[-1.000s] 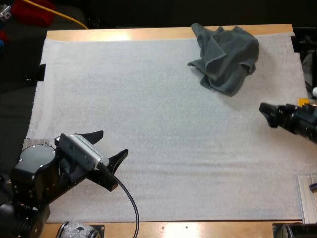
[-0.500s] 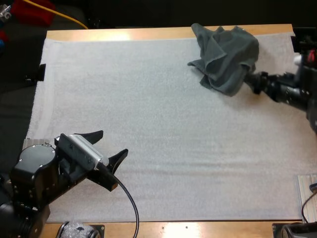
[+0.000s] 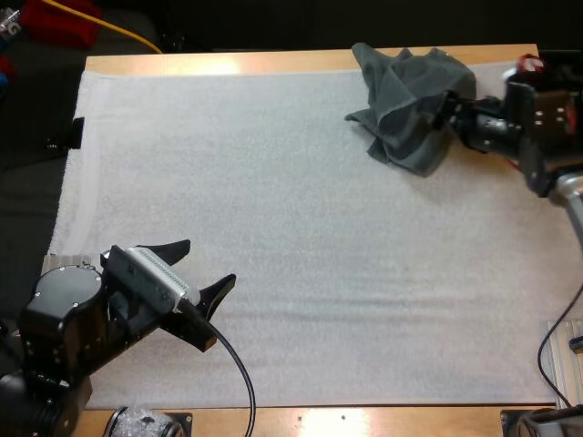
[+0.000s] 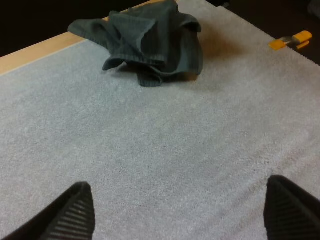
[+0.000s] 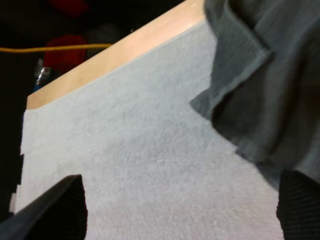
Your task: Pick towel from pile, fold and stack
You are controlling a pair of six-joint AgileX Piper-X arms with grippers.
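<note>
Currently right hand [image 3: 444, 109] spread at crumpled towel's [image 3: 405, 91] right edge; left hand [image 3: 209, 261] spread, well apart from towel.

Towel [image 3: 412, 107]: dark grey-green, crumpled in a heap, lay at the mat's [image 3: 273, 228] far right corner.

Robotics lab: white mat [image 3: 301, 237], wooden table [image 3: 273, 62]

- The towel [image 3: 414, 107] lies on the mat [image 3: 273, 182] near its far right corner, reaching the table's [image 3: 228, 62] far edge.
- The right gripper [image 3: 444, 111] is at the towel's right side.
- The left gripper [image 3: 209, 262] hangs over the mat's near left part, well apart from the towel.
</note>
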